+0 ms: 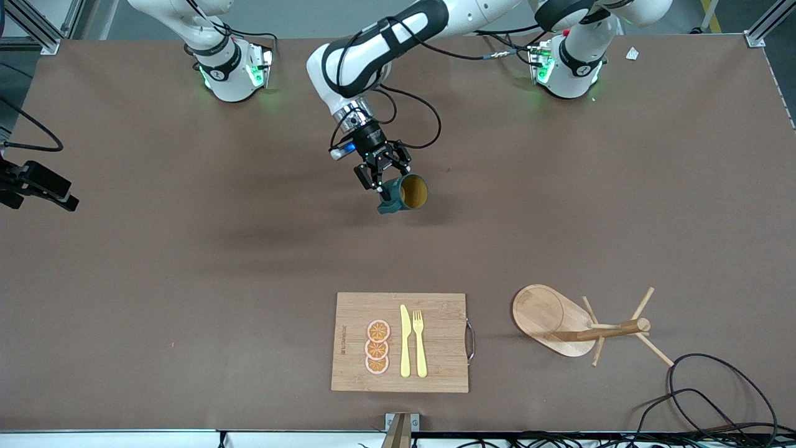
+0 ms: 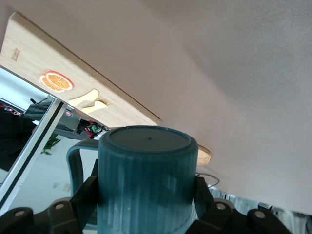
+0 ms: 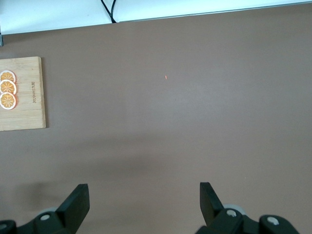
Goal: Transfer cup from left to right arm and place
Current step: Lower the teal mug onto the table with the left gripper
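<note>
Brown matting covers the whole table, and on it we count one cup, one bamboo cutting board, one wooden mug tree, three printed orange slices, one yellow knife and one yellow fork. We see the left gripper in the air over the middle of the table, its fingers clamped on the dark teal cup, which lies tipped on its side with its tan-yellow mouth open toward the left arm's end. In the left wrist view the cup fills the space between the fingers, its base up and handle out to one side. Below this gripper in the front view lies the board, with the mug tree toward the left arm's end; nothing stands between. Writing along the board's edge is too small for us to read. Our right gripper waits with fingers spread wide and empty over bare matting, the board well off.
</note>
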Controlling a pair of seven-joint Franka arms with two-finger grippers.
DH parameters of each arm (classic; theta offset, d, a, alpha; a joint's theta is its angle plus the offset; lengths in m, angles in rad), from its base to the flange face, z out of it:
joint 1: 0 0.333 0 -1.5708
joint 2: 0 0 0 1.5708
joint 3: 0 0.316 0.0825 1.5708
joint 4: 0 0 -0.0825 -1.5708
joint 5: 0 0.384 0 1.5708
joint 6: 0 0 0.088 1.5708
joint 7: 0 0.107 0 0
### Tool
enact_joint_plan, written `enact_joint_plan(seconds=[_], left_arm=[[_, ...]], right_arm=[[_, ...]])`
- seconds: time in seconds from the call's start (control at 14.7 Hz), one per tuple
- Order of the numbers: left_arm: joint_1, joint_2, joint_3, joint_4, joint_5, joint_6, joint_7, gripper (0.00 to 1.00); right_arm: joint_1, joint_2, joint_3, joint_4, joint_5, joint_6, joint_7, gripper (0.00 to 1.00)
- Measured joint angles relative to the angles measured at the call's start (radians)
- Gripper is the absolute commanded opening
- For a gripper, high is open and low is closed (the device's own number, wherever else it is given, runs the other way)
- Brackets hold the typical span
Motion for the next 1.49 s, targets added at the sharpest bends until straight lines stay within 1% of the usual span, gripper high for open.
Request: enact_joint_plan(seconds=[0.14, 0.27, 0.41, 0.75, 0.95, 1.36, 1.49], left_arm=[[-0.079, 0.027, 0.073, 0.012, 0.0, -0.001, 0.005, 0.64], [-0.114, 0.047, 0.098, 0.02, 0.0, -0.001, 0.019, 0.64], [-0.118, 0.063, 0.101, 0.025, 0.0, -0.001, 0.027, 0.64], [-0.114, 0.102, 0.134, 0.056, 0.0, 0.016, 0.039, 0.64], [-0.115, 0.13, 0.134, 0.075, 0.0, 0.018, 0.039, 0.64], [-0.116, 0.161, 0.134, 0.081, 0.0, 0.035, 0.039, 0.64], [-0.116, 0.171, 0.134, 0.083, 0.0, 0.046, 0.039, 0.67]], right_arm=[[0.0, 0.0, 0.0, 0.0, 0.0, 0.0, 0.0, 1.0], [0.0, 0.0, 0.0, 0.0, 0.0, 0.0, 0.0, 1.0], [0.0, 0.001, 0.0, 0.0, 0.0, 0.0, 0.0, 1.0], [0.0, 0.012, 0.0, -0.001, 0.0, 0.0, 0.0, 1.0], [-0.001, 0.012, 0.0, -0.001, 0.0, 0.0, 0.0, 1.0], [-0.001, 0.013, -0.001, -0.001, 0.0, -0.001, 0.0, 1.0], [-0.001, 0.013, -0.001, -0.001, 0.0, -0.001, 0.0, 1.0]])
